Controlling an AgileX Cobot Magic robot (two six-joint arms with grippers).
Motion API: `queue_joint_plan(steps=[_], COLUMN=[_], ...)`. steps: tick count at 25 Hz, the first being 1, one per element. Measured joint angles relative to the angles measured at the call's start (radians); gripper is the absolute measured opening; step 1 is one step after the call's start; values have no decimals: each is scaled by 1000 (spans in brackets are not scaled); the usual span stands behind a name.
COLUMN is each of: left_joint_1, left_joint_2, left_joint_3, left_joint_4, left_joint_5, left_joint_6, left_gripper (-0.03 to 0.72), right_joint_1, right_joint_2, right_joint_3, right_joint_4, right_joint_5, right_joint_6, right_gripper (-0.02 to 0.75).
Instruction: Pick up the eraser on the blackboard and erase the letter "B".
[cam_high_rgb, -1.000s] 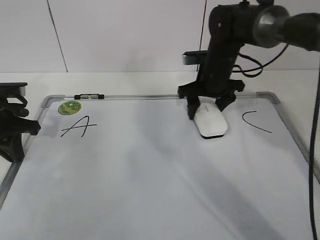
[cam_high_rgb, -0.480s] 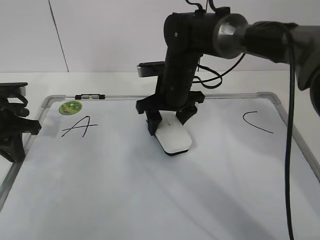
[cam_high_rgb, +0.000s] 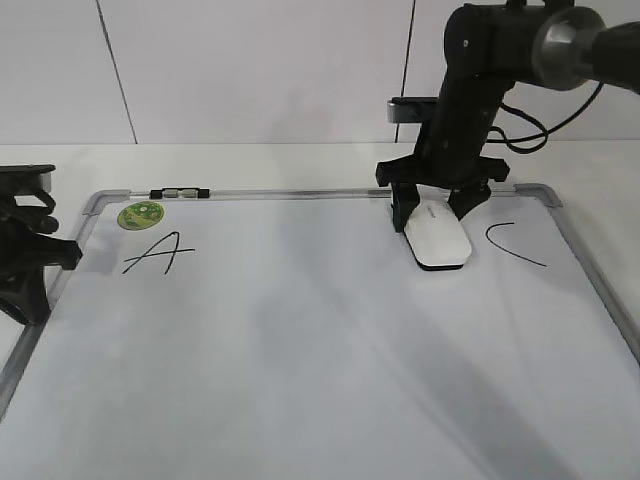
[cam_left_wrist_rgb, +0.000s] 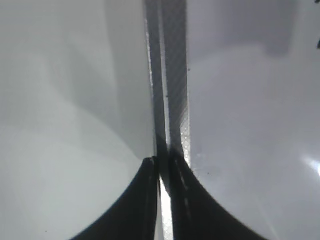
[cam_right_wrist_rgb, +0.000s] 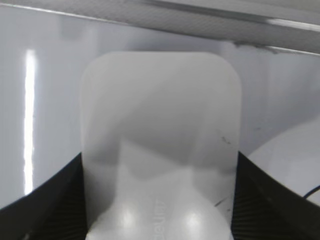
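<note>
The white eraser (cam_high_rgb: 438, 239) rests flat on the blackboard (cam_high_rgb: 300, 380), near its top edge and just left of the black "C" (cam_high_rgb: 514, 245). My right gripper (cam_high_rgb: 436, 212) is shut on the eraser, one finger on each long side; the right wrist view shows the eraser (cam_right_wrist_rgb: 160, 145) filling the space between the jaws (cam_right_wrist_rgb: 159, 200). No letter "B" shows on the board; the space between the "A" (cam_high_rgb: 157, 252) and the "C" is blank. My left gripper (cam_high_rgb: 30, 262) sits at the board's left frame, jaws (cam_left_wrist_rgb: 162, 167) shut and empty.
A round green sticker (cam_high_rgb: 139, 214) and a small black-and-silver clip (cam_high_rgb: 178, 192) sit at the board's top left. The grey frame (cam_high_rgb: 590, 270) borders the board. The right arm's cables hang at the far right. A white wall stands behind.
My right gripper slid the eraser left across the middle of the board, then back right to beside the "C". The left arm has not moved.
</note>
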Motion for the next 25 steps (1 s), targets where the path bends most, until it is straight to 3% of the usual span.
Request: queue_joint_plan(steps=[11,21,25], left_joint_1=[0,0,0], left_joint_2=[0,0,2], left_joint_3=[0,0,0], left_joint_4=[0,0,-6], left_joint_5=[2,2,2], left_joint_6=[0,0,0], left_gripper=[41,42,43], right_joint_1=[0,0,-38], right_joint_2=[-181,-499,-587], right_joint_3=[55,399,558], right_joint_4=[35,-73,-102], right_joint_5=[2,4,4], right_joint_6=[-3,10,33], right_gripper=[545,545,545])
